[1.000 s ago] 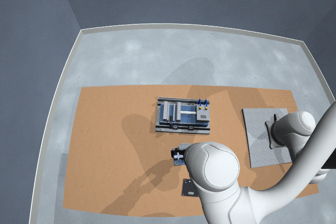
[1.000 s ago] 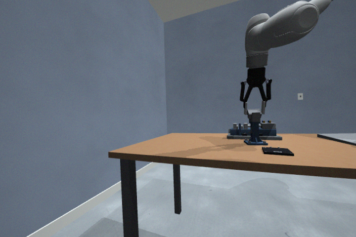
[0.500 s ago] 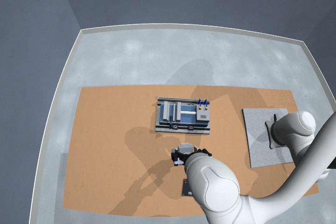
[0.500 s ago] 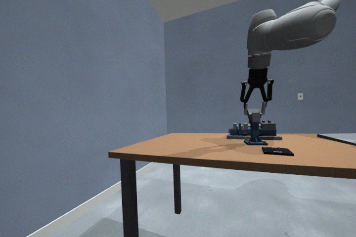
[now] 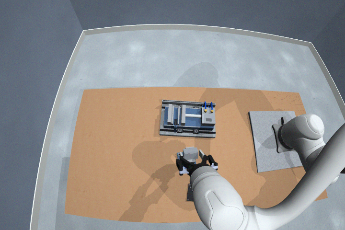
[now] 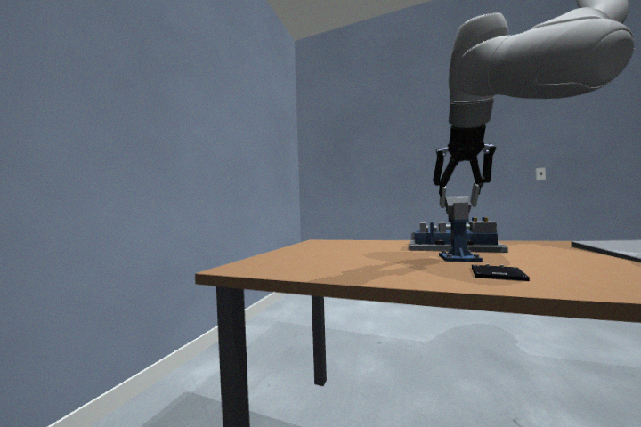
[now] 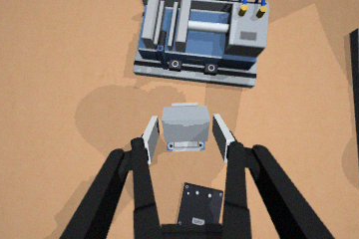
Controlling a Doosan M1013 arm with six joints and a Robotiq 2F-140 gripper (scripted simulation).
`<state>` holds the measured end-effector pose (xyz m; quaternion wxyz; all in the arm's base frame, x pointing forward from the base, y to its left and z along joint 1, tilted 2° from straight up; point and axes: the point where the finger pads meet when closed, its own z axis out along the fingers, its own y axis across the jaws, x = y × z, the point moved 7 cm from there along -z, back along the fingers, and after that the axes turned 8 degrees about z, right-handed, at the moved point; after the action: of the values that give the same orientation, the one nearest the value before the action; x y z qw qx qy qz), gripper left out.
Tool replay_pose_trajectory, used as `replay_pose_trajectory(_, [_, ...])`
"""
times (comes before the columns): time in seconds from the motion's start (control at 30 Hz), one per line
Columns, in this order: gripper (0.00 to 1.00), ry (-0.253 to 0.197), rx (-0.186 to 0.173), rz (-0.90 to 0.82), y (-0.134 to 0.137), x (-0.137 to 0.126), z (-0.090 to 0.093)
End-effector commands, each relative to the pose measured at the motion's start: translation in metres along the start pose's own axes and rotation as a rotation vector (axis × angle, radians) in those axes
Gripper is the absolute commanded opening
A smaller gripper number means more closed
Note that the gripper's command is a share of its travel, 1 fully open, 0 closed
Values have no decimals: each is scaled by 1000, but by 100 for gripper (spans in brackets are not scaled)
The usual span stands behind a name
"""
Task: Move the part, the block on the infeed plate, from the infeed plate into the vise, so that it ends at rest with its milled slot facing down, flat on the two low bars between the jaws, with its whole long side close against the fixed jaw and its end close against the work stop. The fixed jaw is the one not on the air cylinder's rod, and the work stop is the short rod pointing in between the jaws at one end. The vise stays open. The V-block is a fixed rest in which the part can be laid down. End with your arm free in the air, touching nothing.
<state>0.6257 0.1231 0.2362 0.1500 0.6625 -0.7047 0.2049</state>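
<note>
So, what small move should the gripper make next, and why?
Probably close on the part: it sits in the V-block, the pads flank it with gaps on both sides, and the gripper holds nothing.

On the table [image 6: 331, 271], the vise [image 5: 187, 118] stands far, the V-block [image 6: 459, 246] before it with the part [image 6: 458, 205] on top, the infeed plate [image 6: 499, 272] nearest; the arm's base plate [image 5: 262, 127] lies right.
</note>
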Motion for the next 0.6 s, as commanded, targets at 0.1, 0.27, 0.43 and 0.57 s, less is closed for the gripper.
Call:
replay_pose_trajectory(0.1, [51, 43, 6, 0, 1, -4, 0])
replay_pose_trajectory(0.27, [51, 65, 9, 0, 1, -6, 0])
replay_pose_trajectory(0.43, [51, 100, 14, 0, 1, -10, 0])
replay_pose_trajectory(0.57, [51, 125, 17, 0, 2, -12, 1])
